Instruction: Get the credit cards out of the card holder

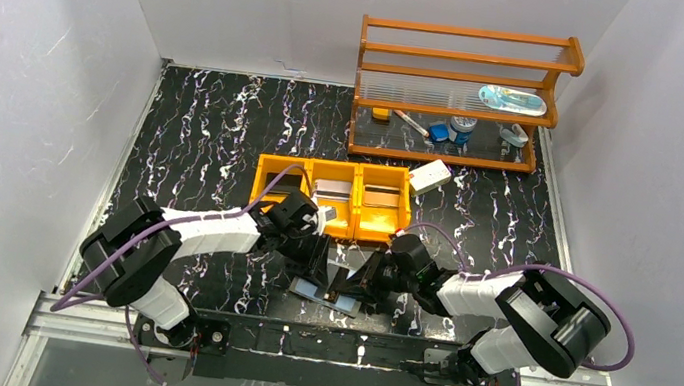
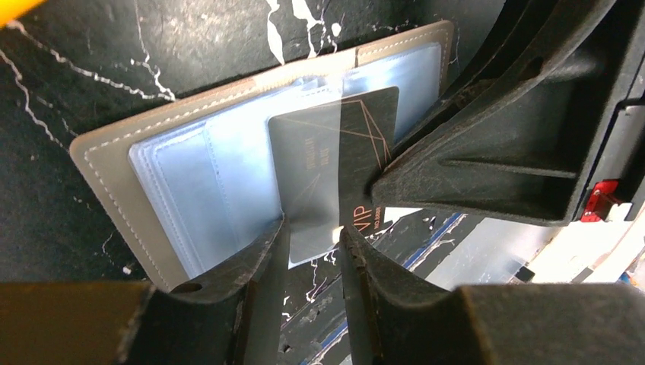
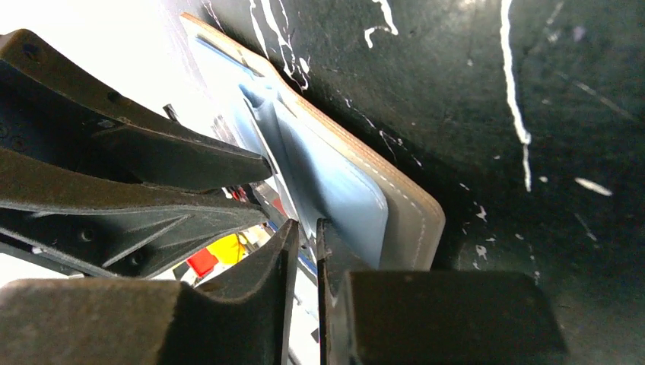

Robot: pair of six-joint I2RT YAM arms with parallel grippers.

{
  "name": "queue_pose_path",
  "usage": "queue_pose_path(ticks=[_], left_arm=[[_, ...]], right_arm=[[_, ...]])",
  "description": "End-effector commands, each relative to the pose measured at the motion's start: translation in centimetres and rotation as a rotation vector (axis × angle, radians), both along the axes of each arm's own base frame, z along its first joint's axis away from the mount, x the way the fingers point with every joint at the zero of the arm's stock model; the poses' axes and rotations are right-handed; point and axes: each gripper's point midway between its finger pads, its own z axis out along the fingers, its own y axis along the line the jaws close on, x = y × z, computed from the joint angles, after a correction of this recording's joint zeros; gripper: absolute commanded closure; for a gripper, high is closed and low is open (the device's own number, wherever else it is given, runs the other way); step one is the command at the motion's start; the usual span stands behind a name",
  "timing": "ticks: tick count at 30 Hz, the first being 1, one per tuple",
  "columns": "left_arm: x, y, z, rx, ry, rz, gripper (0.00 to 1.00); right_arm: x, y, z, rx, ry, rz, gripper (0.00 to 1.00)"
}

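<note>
The card holder lies open on the black table between my two grippers, its pale blue pockets facing up and its grey cover showing at the edge. A dark credit card marked VIP sticks halfway out of a clear pocket. My left gripper is open, astride the edge of the clear pocket leaf. My right gripper stands slightly open at the holder's edge, one fingertip touching the dark card. A silvery card and a brownish card lie in the orange tray.
The orange three-compartment tray stands just beyond the grippers. A white box lies at its far right corner. An orange wooden rack with small items fills the back right. White walls close in the table on both sides.
</note>
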Motion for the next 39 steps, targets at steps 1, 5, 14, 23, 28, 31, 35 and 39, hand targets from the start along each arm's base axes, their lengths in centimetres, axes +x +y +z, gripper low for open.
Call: queue_pose_path(ticks=[1, 5, 14, 23, 28, 31, 35, 39], left_arm=[[-1.3, 2.4, -1.7, 0.094, 0.011, 0.025, 0.70], [-1.6, 2.9, -1.9, 0.105, 0.016, 0.028, 0.71], [-1.4, 2.7, -1.2, 0.085, -0.005, 0.032, 0.72], [-1.6, 2.7, -1.2, 0.082, 0.003, 0.032, 0.72], [-1.6, 2.7, -1.3, 0.085, 0.008, 0.032, 0.73], [-1.5, 2.7, -1.3, 0.085, 0.008, 0.032, 0.73], [-1.5, 2.6, -1.2, 0.082, 0.007, 0.030, 0.73], [-1.5, 2.6, -1.1, 0.080, 0.004, 0.031, 0.73]], right_arm=[[0.1, 0.0, 0.2, 0.032, -0.008, -0.027, 0.75], [0.4, 0.0, 0.3, 0.043, -0.016, -0.040, 0.69], [0.7, 0.1, 0.2, 0.032, -0.030, -0.043, 0.57], [1.6, 0.3, -0.2, 0.008, -0.085, -0.055, 0.52], [1.8, 0.1, -0.3, -0.015, -0.100, -0.068, 0.57], [1.7, 0.0, -0.7, -0.049, -0.083, -0.053, 0.69], [1.8, 0.8, 0.0, -0.001, -0.105, -0.030, 0.76], [2.2, 1.5, 1.1, 0.044, -0.148, -0.018, 0.79]])
